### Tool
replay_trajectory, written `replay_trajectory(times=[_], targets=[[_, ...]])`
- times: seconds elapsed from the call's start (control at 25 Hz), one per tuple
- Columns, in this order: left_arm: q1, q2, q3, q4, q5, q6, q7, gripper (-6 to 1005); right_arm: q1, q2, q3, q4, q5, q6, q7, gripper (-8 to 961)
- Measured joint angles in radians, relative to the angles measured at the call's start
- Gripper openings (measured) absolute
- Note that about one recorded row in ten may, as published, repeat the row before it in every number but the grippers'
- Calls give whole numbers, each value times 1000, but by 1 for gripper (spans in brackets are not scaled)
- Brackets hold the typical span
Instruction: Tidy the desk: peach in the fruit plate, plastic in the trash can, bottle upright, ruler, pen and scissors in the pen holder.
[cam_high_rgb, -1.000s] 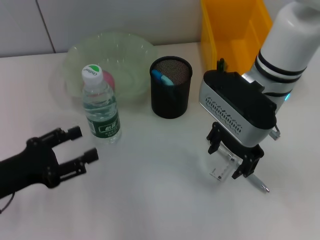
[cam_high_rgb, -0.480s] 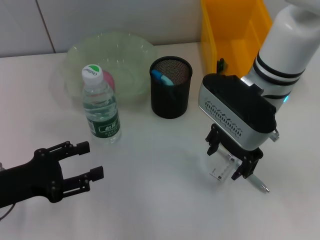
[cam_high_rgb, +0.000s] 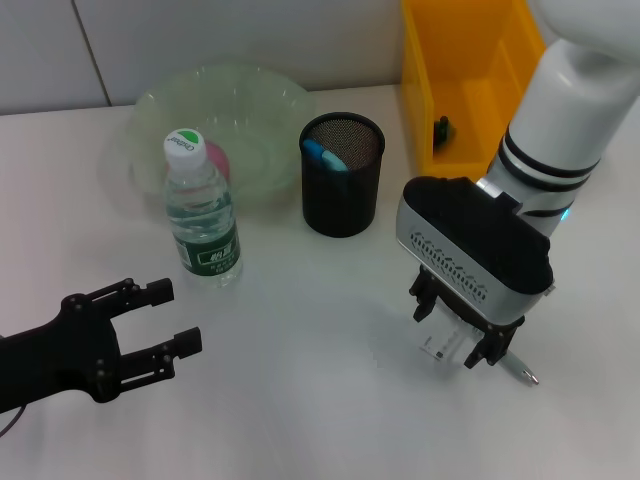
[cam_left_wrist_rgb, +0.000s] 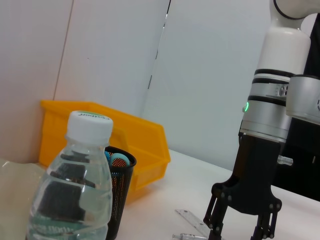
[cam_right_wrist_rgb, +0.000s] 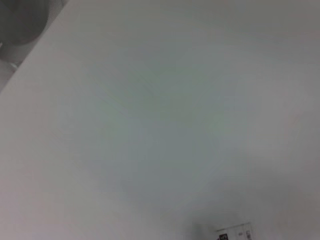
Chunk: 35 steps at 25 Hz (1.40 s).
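We see the right gripper (cam_high_rgb: 459, 340) low over the white table (cam_high_rgb: 320, 400), jaws down and part open, straddling the clear ruler (cam_high_rgb: 443, 345); we cannot tell if they touch it. The pen (cam_high_rgb: 516, 367) lies flat on the table just beside the ruler, on the right. The left gripper (cam_high_rgb: 168, 318) hangs near the front left of the table, jaws spread wide and holding nothing, close to the bottle (cam_high_rgb: 202, 213) but apart from it. The bottle stands upright with its white cap on, in front of the clear fruit plate (cam_high_rgb: 255, 110), where something pink shows behind it, likely the peach. The black mesh pen holder (cam_high_rgb: 343, 175) stands right of the plate with something blue inside. The yellow bin (cam_high_rgb: 460, 70) sits at the back right with a small dark thing in it.
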Motion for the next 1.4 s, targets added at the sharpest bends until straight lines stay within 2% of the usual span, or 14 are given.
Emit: replay_trajectory(times=[0.32,0.96,1.2,1.4], targets=[[6,-2,6,0,-1,1,-4,767,-7,0,-43,32,32,42,-26,646],[14,-1,0,-5,0,6,-6,767,-6,0,-64,57,51,82,-36,626],[14,0,0,0,-2,22,-9,766,-7,0,-69,56,55,89,-36,400],[14,3,1,1,-10,29,-16,766,-16,-5,-17,-15,100,44,-30,394]])
